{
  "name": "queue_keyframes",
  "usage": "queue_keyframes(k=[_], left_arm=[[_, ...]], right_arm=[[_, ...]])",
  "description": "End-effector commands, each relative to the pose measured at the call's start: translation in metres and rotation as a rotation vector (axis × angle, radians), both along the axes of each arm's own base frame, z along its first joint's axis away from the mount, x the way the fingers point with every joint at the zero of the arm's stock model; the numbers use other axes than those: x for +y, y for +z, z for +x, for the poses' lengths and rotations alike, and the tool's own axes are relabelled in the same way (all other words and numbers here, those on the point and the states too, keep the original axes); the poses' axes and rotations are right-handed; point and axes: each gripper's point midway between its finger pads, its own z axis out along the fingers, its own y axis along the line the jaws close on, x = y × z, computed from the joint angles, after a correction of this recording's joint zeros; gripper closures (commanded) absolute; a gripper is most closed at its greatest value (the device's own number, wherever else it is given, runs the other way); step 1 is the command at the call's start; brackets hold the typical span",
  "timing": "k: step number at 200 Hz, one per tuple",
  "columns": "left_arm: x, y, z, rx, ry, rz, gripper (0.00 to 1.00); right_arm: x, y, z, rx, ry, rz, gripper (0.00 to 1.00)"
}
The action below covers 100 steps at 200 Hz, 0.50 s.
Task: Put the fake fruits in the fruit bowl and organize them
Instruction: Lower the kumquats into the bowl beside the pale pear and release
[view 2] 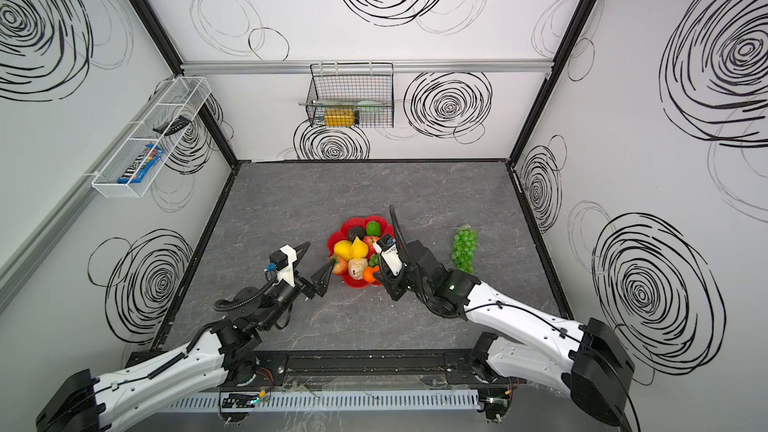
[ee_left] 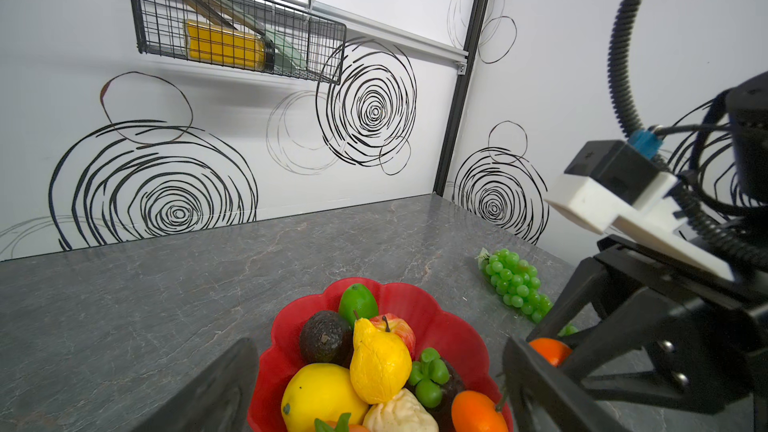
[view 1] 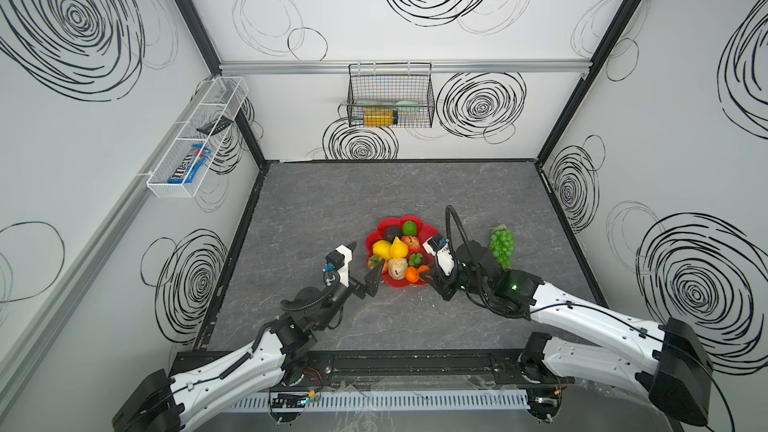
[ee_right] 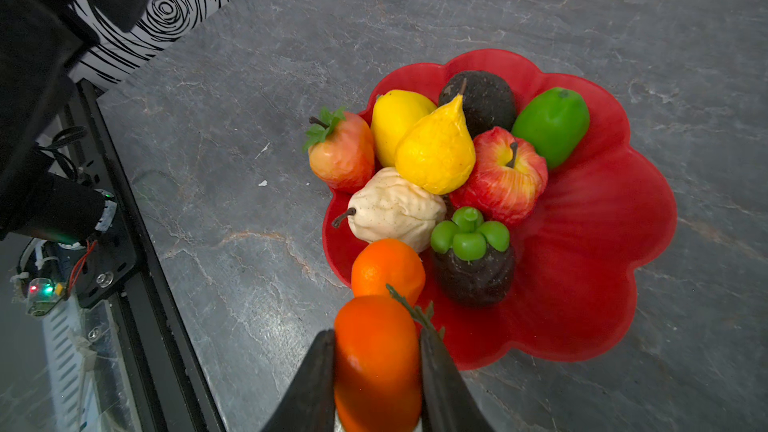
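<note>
One slip and it rolls off: the orange (ee_right: 376, 367) is pinched in the part-closed right claw (ee_right: 378, 334) at the crowded bowl's (ee_right: 582, 284) near rim. Left claw (view 1: 368, 257) is held wide, empty. Grapes (view 1: 502, 246) are left on the bench (view 1: 332, 201).

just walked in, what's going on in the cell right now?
The right gripper is shut on a small orange at the near rim of the red fruit bowl, next to a second orange that lies in it. The left gripper hangs open at the bowl's left side, holding nothing. Most of the fruit is piled in the bowl. Only the green grapes lie outside it, on the table to its right.
</note>
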Motion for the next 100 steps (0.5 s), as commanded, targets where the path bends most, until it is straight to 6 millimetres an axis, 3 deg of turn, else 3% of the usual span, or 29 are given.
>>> queue_keyframes(k=[1,100], left_arm=[[0.003,0.013,0.0,-0.04,0.011,-0.046,0.05],[0.004,0.014,0.0,-0.042,0.015,-0.049,0.04]], right_arm=[[0.002,-0.005,0.003,-0.01,-0.011,-0.005,0.7],[-0.003,-0.025,0.017,-0.019,-0.064,-0.084,0.64]])
